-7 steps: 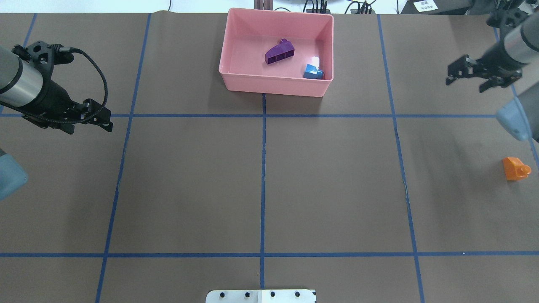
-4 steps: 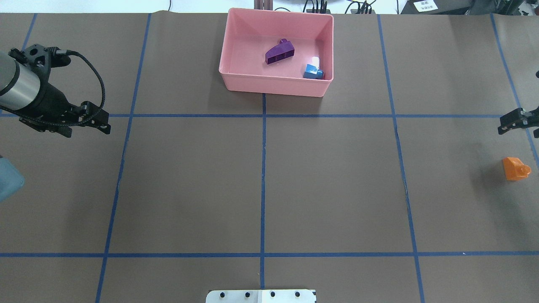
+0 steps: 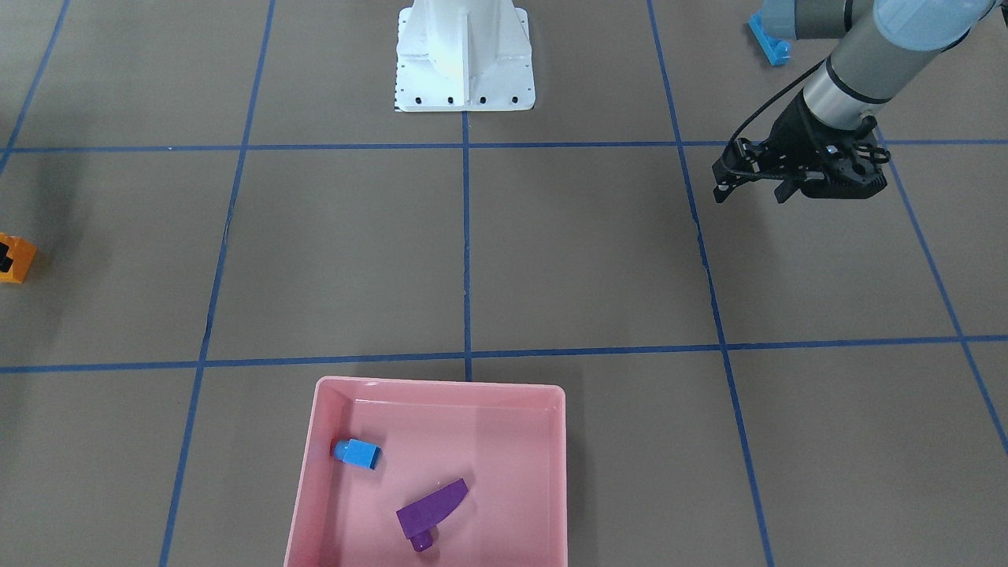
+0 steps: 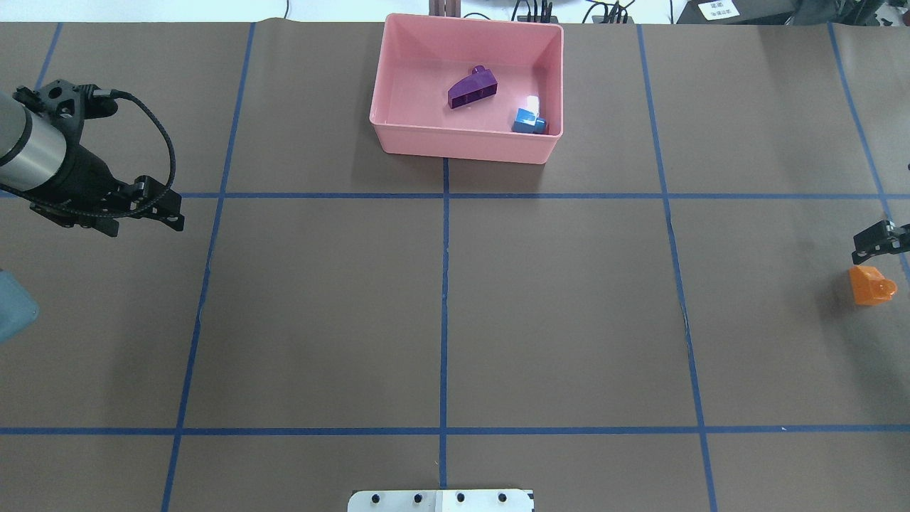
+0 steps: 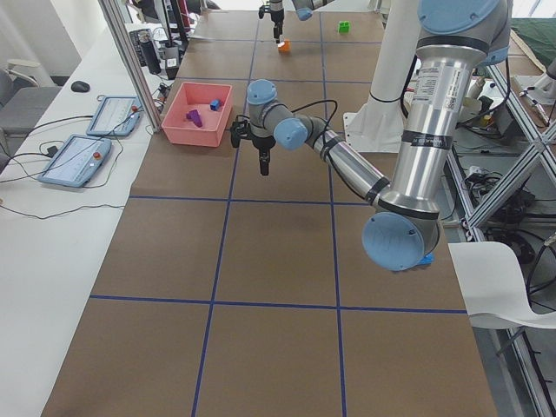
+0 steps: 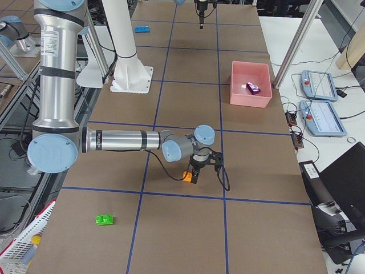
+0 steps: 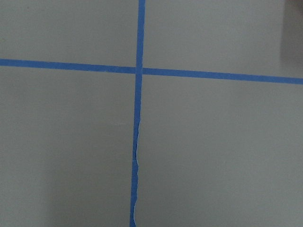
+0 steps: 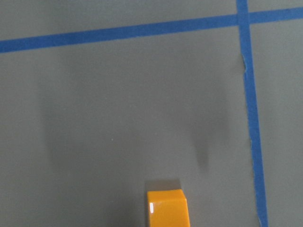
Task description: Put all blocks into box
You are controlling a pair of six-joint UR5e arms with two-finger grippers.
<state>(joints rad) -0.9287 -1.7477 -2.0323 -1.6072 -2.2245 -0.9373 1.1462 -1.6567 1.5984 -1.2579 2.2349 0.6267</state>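
We're seeing the glossy orange sloped piece (image 4: pixel 871 286) sitting on the brown desk (image 4: pixel 554 313), stud sideways. Right tool (image 4: pixel 881 240) is hovering beside it, its jaws open; left tool (image 3: pixel 748 175) is looking open.

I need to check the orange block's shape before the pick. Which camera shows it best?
The overhead exterior view: the whole orange block shows unobstructed, stud visible. The right wrist-mounted view cuts it off at the bottom edge, the front-facing view clips it at the left edge, and both side views show it small, beside the right gripper.

right gripper (image 4: pixel 881 242) cut by edge | orange sloped piece (image 3: pixel 14 258) half cropped
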